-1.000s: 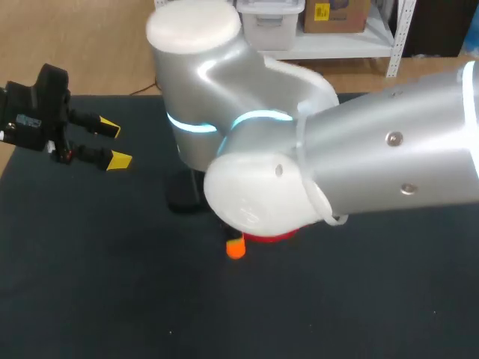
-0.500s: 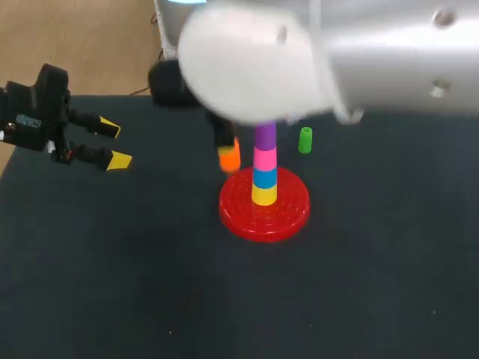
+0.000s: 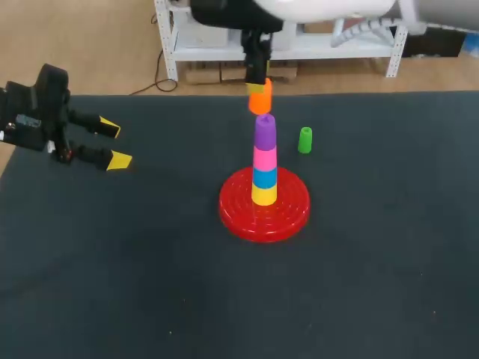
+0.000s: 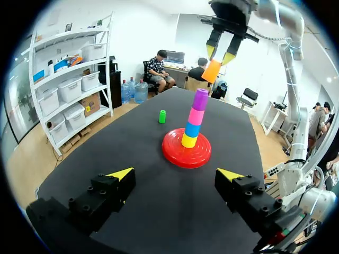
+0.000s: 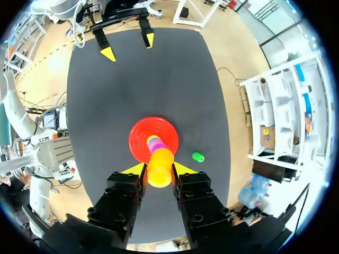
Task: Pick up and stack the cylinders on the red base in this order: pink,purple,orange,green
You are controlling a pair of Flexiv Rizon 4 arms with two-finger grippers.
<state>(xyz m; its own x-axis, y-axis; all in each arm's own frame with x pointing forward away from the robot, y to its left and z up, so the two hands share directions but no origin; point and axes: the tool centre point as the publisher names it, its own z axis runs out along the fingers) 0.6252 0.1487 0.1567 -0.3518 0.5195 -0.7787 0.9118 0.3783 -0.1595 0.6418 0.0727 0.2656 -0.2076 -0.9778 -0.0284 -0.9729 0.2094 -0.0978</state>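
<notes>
Item: red base (image 3: 264,203), mid black table (image 3: 135,284). Stacked on it, bottom up: yellow cylinder (image 3: 263,195), blue cylinder (image 3: 263,178), pink cylinder (image 3: 264,158), purple cylinder (image 3: 265,131).
Orange cylinder (image 3: 260,97): airborne just above purple one, apart from it, clenched between right gripper (image 5: 159,169) fingers.
Green cylinder (image 3: 304,140): upright on table, 1 o'clock of base, near, standing free.
Left gripper (image 3: 114,143): 10 o'clock of base, well apart, fingers spread, nothing held.

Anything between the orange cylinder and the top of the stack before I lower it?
Nothing visible. The orange cylinder, held in the right gripper, hangs above the purple cylinder with only air between; the green cylinder stands aside on the table.
</notes>
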